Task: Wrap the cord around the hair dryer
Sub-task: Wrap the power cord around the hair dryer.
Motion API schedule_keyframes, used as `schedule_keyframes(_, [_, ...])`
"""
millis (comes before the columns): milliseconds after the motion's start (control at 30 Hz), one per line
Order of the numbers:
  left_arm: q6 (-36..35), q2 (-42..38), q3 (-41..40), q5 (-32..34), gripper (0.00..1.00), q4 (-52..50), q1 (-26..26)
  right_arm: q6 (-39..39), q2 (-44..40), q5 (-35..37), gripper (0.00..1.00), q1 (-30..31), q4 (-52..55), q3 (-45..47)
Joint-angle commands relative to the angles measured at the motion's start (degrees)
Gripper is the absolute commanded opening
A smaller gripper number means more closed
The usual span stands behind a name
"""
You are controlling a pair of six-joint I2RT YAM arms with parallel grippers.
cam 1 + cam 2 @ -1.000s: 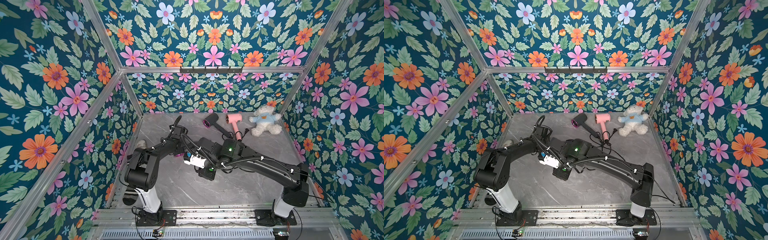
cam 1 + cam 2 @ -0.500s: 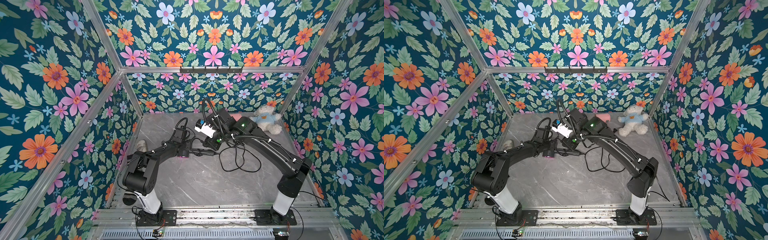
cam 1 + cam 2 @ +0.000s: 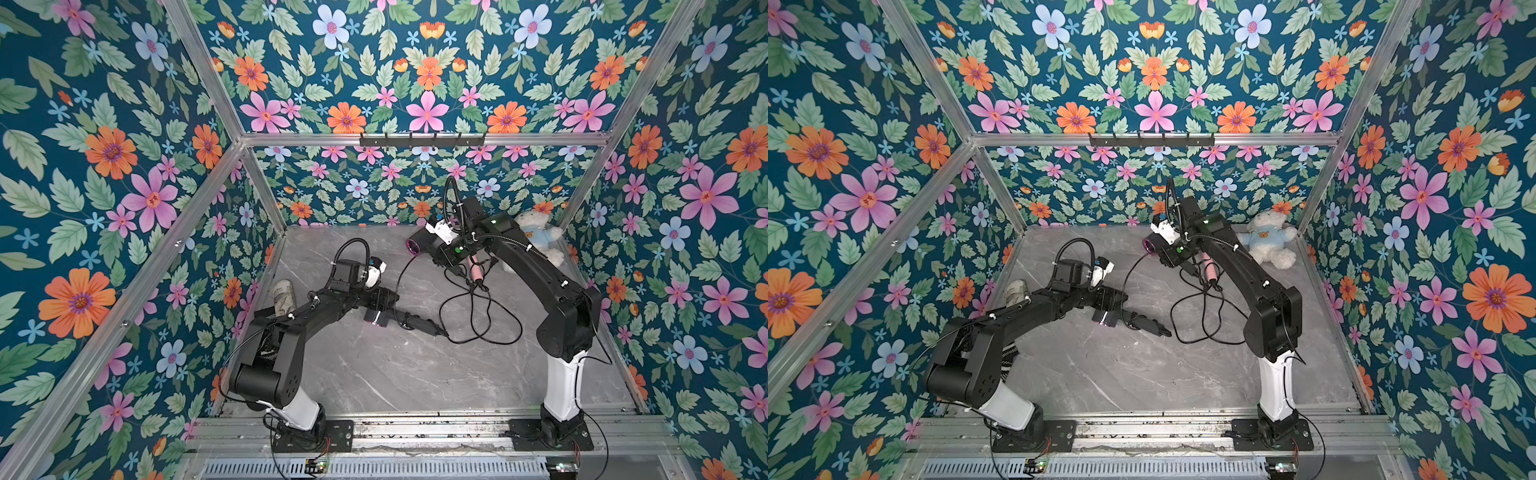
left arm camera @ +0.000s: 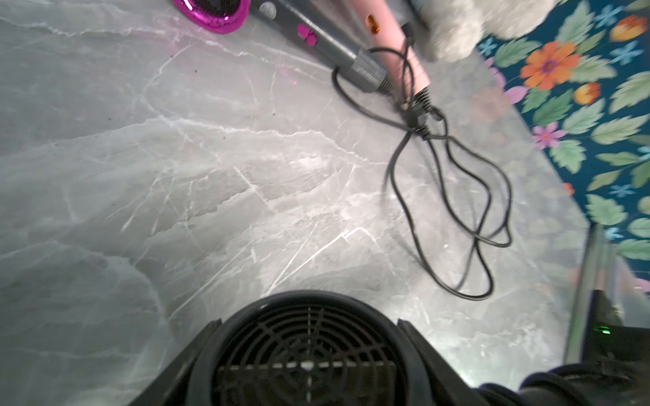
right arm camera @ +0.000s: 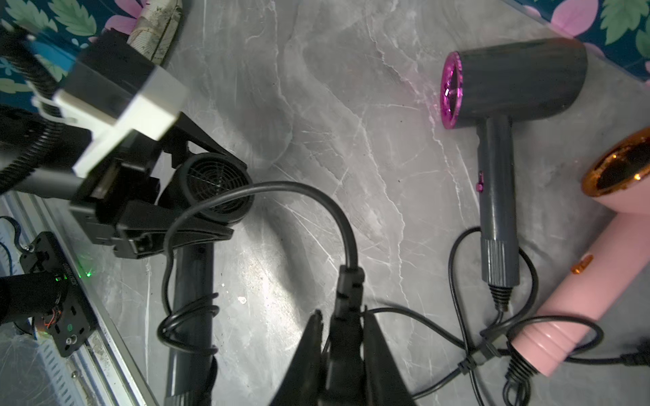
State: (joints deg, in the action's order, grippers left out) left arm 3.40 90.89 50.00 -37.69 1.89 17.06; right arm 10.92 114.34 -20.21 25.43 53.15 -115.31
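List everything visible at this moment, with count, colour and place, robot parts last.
black hair dryer: one, black, mid-table, cord looped round handle
cord: one, black, from that handle to right gripper
grey hair dryer: one, grey, magenta ring, back of table
pink hair dryer: one, pink, beside the grey one
loose cords: tangled, black, before those two
teddy bear: one, white, back right corner
shoe, perhaps: one, dirty white, left wall
hook rail: one, black, back wall
table: one, grey marble
left gripper: black, shut on black hair dryer
right gripper: black, shut on cord plug
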Motion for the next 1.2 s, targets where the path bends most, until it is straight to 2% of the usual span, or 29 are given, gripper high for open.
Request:
schedule_keyframes(0, [2.8, -1.1, -1.1, -9.6, 0.0, 6.4, -0.4, -1.9, 0.0, -2.5, 0.0, -2.0, -5.9, 2.7])
schedule_keyframes(167, [11.0, -4.2, -4.7, -14.3, 0.0, 18.5, -1.1, -2.9, 0.4, -3.3, 0.0, -2.4, -9.8, 8.4])
schedule_keyframes(267, [19.2, -4.5, -7.1, -14.9, 0.0, 28.4, -3.1, -4.0, 0.3, -3.9, 0.0, -2.9, -12.9, 12.8])
schedule_keyframes(333, [24.3, -4.1, -8.4, -11.8, 0.0, 32.9, -4.7, -4.7, -0.3, -3.3, 0.0, -3.0, -15.0, 15.8])
schedule_keyframes(433, [32.1, -1.1, -8.2, -5.4, 0.0, 34.3, -7.3, -6.8, -2.3, -3.8, 0.0, -3.0, -20.6, 21.7])
schedule_keyframes(533, [42.3, 3.5, -9.2, -2.3, 0.0, 42.2, -9.1, -9.3, -4.2, -4.6, 0.0, -3.0, -26.5, 27.4])
schedule_keyframes(600, [45.9, 5.9, -9.1, 0.2, 0.0, 45.4, -9.4, -10.9, -5.0, -4.6, 0.0, -3.1, -29.5, 30.5])
schedule_keyframes(733, [47.8, 7.4, -8.0, 6.6, 0.0, 43.9, -9.3, -12.4, -5.7, -5.1, 0.0, -3.0, -30.8, 33.8])
schedule_keyframes(867, [46.3, 5.5, -7.1, 12.9, 0.0, 38.8, -9.3, -13.9, -7.3, -5.4, 0.0, -2.9, -33.0, 37.9])
schedule_keyframes(1167, [48.6, 3.8, -4.6, 24.7, 0.0, 28.6, -9.3, -11.3, -6.0, 4.3, 0.0, 3.2, -27.9, 42.2])
